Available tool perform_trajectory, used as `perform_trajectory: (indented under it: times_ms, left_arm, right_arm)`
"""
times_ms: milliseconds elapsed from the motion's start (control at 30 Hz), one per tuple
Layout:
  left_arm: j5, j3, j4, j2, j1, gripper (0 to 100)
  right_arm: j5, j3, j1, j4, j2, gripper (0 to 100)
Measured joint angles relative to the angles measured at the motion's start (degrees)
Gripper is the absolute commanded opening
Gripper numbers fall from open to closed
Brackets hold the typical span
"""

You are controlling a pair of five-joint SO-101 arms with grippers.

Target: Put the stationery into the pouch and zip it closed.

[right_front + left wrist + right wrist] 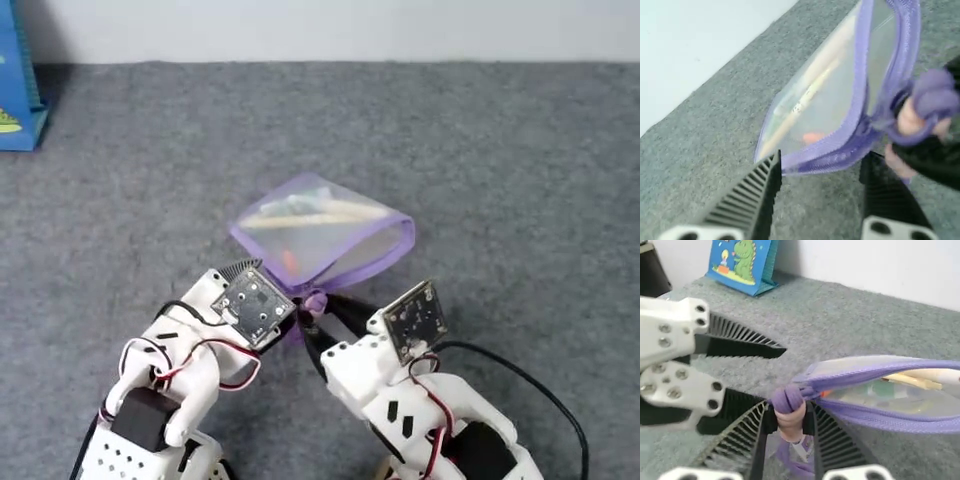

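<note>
- Purple-trimmed and see-through, the pouch hangs tilted above the grey felt table cover. It is about mid-table, just beyond the two arms.
- Stationery is inside it. Pale wooden sticks that look like pencils lie along the far side, something orange sits near the corner closest to the arms, and there is a bit of green deeper in.
- From the right wrist view the zip is undone. Its two purple bands split apart from the near corner and the mouth gapes, so the pencils show through the gap.
- At that near corner the right gripper is pinched tight on the zip pull, a knotted purple loop with a pinkish piece below it.
- Just beside it, the left gripper is spread wide with nothing in its grasp. Its ribbed black fingers sit either side of the pouch's near edge, close to the corner. I can't tell whether they touch the fabric.
- Over at the far left of the table, a blue box with a cartoon dinosaur on it stands by the white wall.
</note>
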Motion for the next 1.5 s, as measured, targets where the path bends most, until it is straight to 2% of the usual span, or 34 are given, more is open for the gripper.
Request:
perform_trajectory:
  times_ms: [133, 333, 567, 833, 1067, 1167, 1367, 1500]
  left_arm:
    - [0.0, 1.76, -1.32, -0.18, 1.05, 25]
    - [3.69, 7.21, -8.53, -0.26, 3.96, 25]
    - [4.13, 7.56, -9.67, -0.26, 5.71, 25]
    - [6.24, 8.09, -12.57, -0.18, 6.24, 11]
    - [6.24, 9.14, -13.27, -0.26, 8.88, 9]
    - [6.24, 9.23, -13.27, -0.26, 9.41, 1]
    - [6.24, 9.14, -13.27, -0.26, 9.58, 1]
    - [6.24, 9.14, -12.13, -0.97, 9.85, 1]
  right_arm:
    - [0.0, -0.97, -1.14, 1.32, -0.18, 0.8]
    - [0.0, -2.9, -1.32, 3.25, -0.18, 0.8]
    - [0.0, -4.22, -1.76, 4.75, -0.18, 0.8]
    - [0.0, -4.75, -1.76, 4.75, -0.88, 0.8]
    - [-0.53, -4.84, -1.76, 4.75, -1.41, 0.8]
    - [-1.23, -4.84, -1.76, 4.75, -1.41, 0.8]
    - [-3.6, -4.84, -1.32, 1.93, -0.26, 0.8]
    - [-4.92, -4.66, 4.57, -1.85, -0.18, 0.8]
